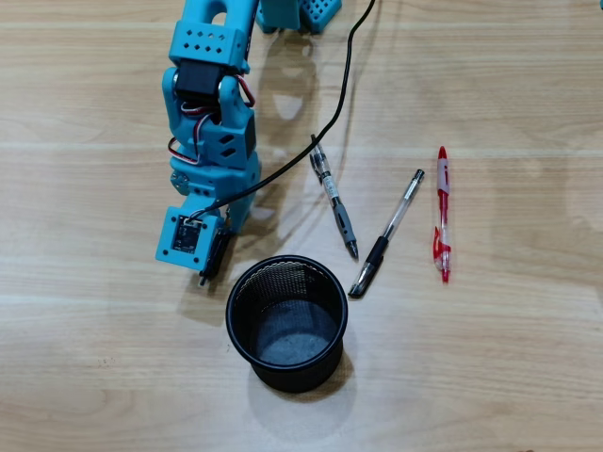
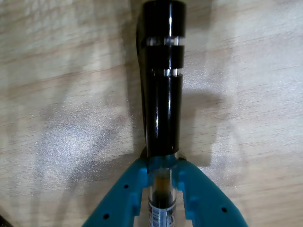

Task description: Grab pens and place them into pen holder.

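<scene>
Teal gripper (image 2: 161, 172) clamps a black-capped pen (image 2: 162, 94) (grip clear only in wrist view); overhead shows it just left of the mesh pen holder (image 1: 243, 353), three pens (image 1: 386, 235) lying right.

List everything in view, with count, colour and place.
Pens on the table: three. Grey-grip clear pen right of the arm; black-grip clear pen next to the right; red pen farthest right in the overhead view.
Held pen: one, black cap, clear barrel, clamped between the fingers in the wrist view.
Pen holder: one, black mesh cup, front centre, empty as far as visible.
Cable: one, black, running from the top edge to the wrist.
Table: light wood.
Arm: one, blue, upper left.
Gripper: blue, shut on the held pen, left of the holder.
</scene>
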Controlling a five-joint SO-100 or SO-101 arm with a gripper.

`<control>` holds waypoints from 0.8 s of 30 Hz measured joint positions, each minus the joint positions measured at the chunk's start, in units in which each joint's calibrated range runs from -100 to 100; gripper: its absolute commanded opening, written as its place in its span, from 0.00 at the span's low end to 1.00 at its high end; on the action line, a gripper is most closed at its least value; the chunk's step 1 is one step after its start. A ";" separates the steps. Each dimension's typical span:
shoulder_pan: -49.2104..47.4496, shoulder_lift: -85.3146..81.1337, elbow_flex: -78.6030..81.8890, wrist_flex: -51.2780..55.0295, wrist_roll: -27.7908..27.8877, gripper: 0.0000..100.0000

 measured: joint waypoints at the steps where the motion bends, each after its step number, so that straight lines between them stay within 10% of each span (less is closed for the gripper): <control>1: 0.09 0.00 0.00 0.00 0.00 0.02; 24: 2.71 -25.70 -0.09 0.09 1.09 0.02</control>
